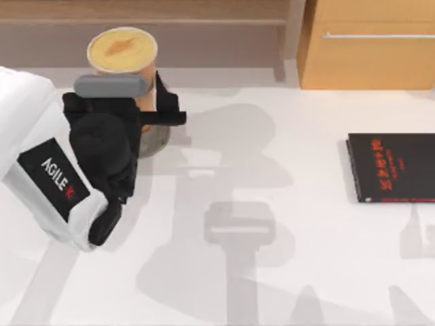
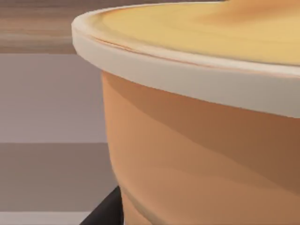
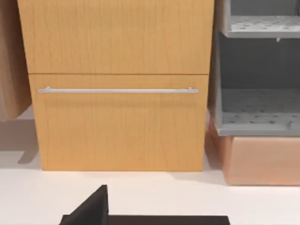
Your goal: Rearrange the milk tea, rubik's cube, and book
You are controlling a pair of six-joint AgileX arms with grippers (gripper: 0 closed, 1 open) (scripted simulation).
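Milk tea (image 1: 123,53) near the desk's (image 1: 285,272) back left corner, upright, over a grey coaster (image 1: 158,141). Left gripper (image 1: 148,112) closed around the cup's side, fingers (image 1: 170,117) pressed against it. White arm marked "AGILEX". Black book (image 1: 393,167) with red lettering, unreadable, at the right edge. Wooden drawer cabinet (image 3: 117,84) behind.

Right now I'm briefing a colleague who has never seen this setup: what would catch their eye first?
First, the left arm's pincer at the table's far left, closed around the milk tea, whose yellowish lid looms large in the left wrist view. Next, the thin black book with red lettering lying flat at the right edge. Behind it stands a wooden cabinet with a silver handle.
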